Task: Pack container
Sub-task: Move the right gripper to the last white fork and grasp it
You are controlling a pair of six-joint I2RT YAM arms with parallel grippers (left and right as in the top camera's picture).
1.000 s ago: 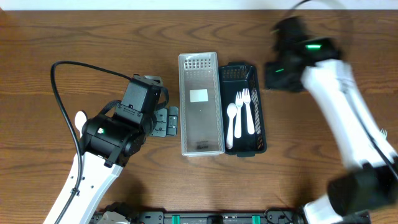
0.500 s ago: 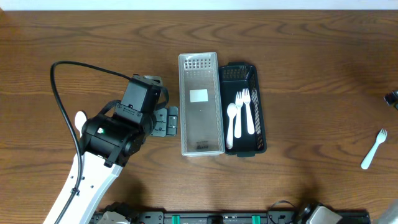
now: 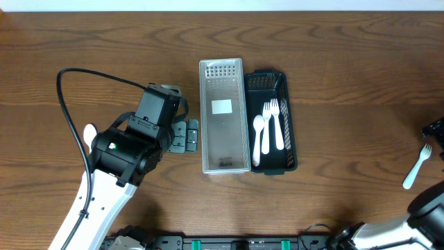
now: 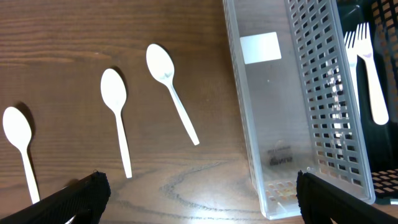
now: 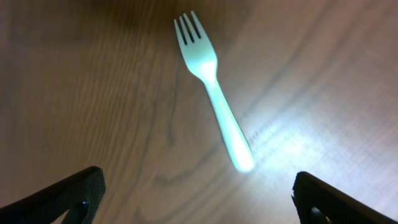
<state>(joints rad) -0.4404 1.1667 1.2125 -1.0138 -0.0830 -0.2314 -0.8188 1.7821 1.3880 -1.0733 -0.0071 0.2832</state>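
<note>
A clear plastic container stands mid-table, empty, with a black basket touching its right side. The basket holds two white forks and a white spoon. My left gripper is open and empty just left of the clear container. Three white spoons lie on the wood ahead of it. A white fork lies at the far right. My right gripper hovers there, open and empty, with the fork ahead of its fingertips.
The left arm's black cable loops over the left of the table. One spoon bowl shows beside the left arm. The wooden table runs bare between the black basket and the loose fork.
The right arm has swung from beside the black basket's far end out to the right edge, above the loose fork. The left arm has not moved.
</note>
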